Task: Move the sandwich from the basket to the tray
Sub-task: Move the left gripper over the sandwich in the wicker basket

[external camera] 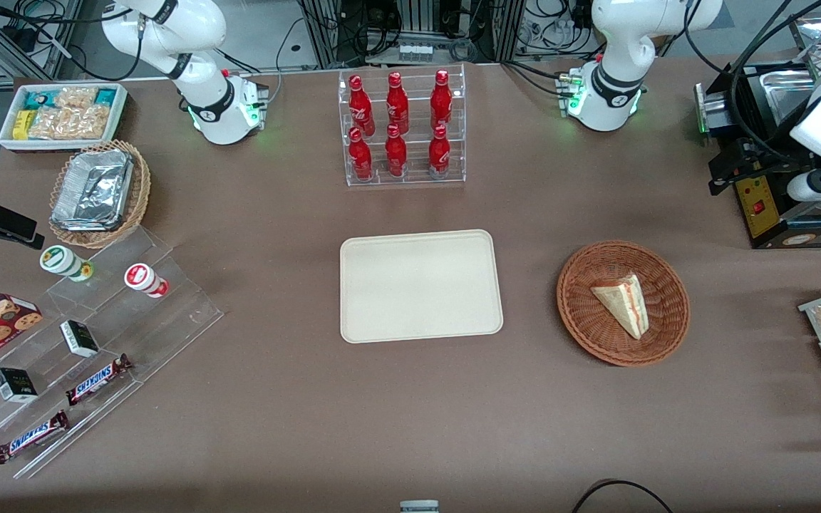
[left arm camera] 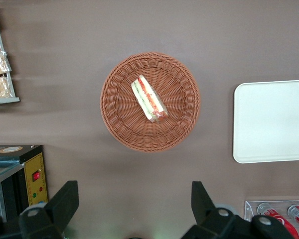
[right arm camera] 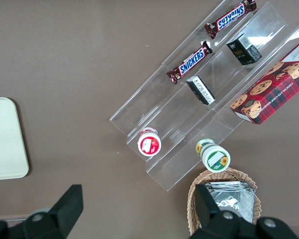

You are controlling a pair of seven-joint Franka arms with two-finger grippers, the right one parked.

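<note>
Pale sandwich (external camera: 622, 303) flat in basket (external camera: 581, 320), tip toward tray (external camera: 420, 285); gripper (left arm camera: 134, 199) spread wide above.

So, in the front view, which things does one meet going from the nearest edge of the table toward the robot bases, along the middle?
Flat cream-beige rectangular tray → clear acrylic rack of red bottles. The gripper hangs open above the table, off this line.
</note>
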